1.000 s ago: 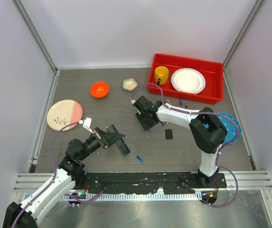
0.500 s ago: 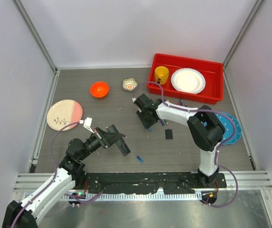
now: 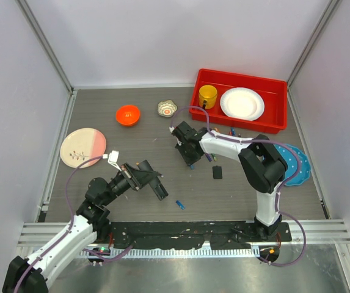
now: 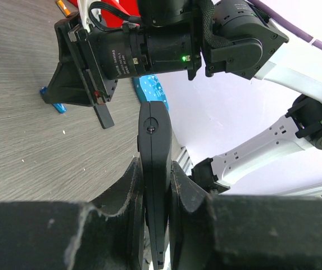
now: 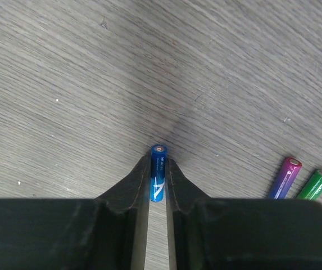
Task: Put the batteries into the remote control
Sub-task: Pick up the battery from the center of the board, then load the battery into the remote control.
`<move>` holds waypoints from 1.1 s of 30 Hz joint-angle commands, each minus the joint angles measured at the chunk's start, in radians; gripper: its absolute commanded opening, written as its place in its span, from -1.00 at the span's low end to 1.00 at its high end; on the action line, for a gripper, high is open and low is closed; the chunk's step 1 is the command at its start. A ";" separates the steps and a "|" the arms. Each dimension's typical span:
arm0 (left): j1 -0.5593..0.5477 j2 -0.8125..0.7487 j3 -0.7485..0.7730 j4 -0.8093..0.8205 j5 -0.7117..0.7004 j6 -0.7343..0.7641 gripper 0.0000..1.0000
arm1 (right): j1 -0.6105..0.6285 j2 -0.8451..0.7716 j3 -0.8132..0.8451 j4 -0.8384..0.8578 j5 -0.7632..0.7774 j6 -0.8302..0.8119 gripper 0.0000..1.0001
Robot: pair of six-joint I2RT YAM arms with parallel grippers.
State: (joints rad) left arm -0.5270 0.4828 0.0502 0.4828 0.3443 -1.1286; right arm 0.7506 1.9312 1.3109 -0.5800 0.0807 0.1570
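Narrowed since a second ago, the right gripper (image 5: 158, 169) now pinches one blue battery (image 5: 157, 183) between its fingertips, lengthwise along the fingers. Two more lie on the table to its right, a purple battery (image 5: 284, 175) and a green battery (image 5: 313, 184). The left gripper (image 4: 155, 185) is clamped tight on the single remote control (image 4: 153, 135), a slim black bar jutting beyond its fingertips.
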 commanded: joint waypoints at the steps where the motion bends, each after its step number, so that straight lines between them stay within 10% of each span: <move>1: 0.007 -0.001 0.004 0.069 0.005 -0.003 -1.00 | -0.005 -0.027 -0.004 0.023 0.017 0.013 -0.74; 9: 0.005 0.129 0.028 0.183 -0.025 -0.033 -1.00 | -0.007 -0.444 -0.137 0.158 0.022 0.217 -0.99; 16: 0.002 0.490 0.077 0.601 0.030 -0.120 -1.00 | 0.199 -0.788 -0.260 0.181 0.165 0.351 -0.98; 24: -0.004 0.859 0.129 1.063 0.071 -0.249 -0.99 | 0.374 -0.868 -0.305 0.140 0.238 0.408 -0.98; 33: -0.056 0.898 0.200 1.063 0.062 -0.224 -0.99 | 0.408 -0.827 -0.325 0.213 0.219 0.388 -0.98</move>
State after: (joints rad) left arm -0.5701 1.3853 0.2035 1.2465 0.3939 -1.3544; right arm 1.1511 1.0801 0.9859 -0.4412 0.2855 0.5343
